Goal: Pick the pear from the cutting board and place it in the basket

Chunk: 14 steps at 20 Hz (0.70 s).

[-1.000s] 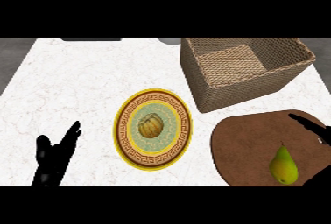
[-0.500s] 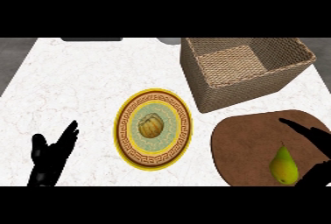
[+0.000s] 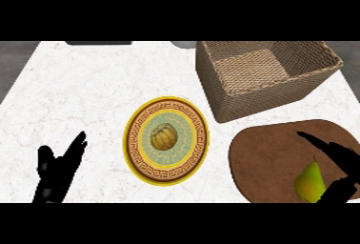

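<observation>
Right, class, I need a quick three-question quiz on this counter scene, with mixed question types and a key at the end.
1. True or false: the pear lies on the cutting board.
2. What sits left of the cutting board? A plate, B cup, C pan.
3. Which hand is beside the pear?
Key: 1 true; 2 A; 3 the right hand, fingers open.

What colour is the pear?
Yellow-green, seen in the head view: the pear on the cutting board.
</observation>
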Tool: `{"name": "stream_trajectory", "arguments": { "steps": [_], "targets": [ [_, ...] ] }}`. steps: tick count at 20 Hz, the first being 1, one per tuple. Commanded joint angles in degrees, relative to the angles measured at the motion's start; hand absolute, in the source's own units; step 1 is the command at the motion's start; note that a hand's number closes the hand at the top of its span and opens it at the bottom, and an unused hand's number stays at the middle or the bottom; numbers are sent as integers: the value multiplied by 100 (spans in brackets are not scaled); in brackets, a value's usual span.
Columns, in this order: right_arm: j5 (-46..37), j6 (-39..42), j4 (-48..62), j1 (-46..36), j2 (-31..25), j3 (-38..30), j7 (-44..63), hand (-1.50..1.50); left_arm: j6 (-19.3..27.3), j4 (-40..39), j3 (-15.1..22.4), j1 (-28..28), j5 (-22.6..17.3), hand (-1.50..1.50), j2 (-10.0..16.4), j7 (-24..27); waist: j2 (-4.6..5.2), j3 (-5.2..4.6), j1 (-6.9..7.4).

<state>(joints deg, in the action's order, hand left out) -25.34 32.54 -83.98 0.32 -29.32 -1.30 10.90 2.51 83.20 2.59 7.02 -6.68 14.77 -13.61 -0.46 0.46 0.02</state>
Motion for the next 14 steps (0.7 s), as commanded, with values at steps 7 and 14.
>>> {"name": "stream_trajectory", "arguments": {
  "steps": [7, 14],
  "targets": [
    [-886, -501, 15, 38, -52, 285, -754, 150, 85, 7, 197, 454, 268, 0, -317, -74, 41, -45, 20],
    [-1942, -1114, -740, -75, 710, 1442, -327, 150, -71, -175, -61, -43, 149, 0, -147, -333, 35, -53, -6]
  ]
}}
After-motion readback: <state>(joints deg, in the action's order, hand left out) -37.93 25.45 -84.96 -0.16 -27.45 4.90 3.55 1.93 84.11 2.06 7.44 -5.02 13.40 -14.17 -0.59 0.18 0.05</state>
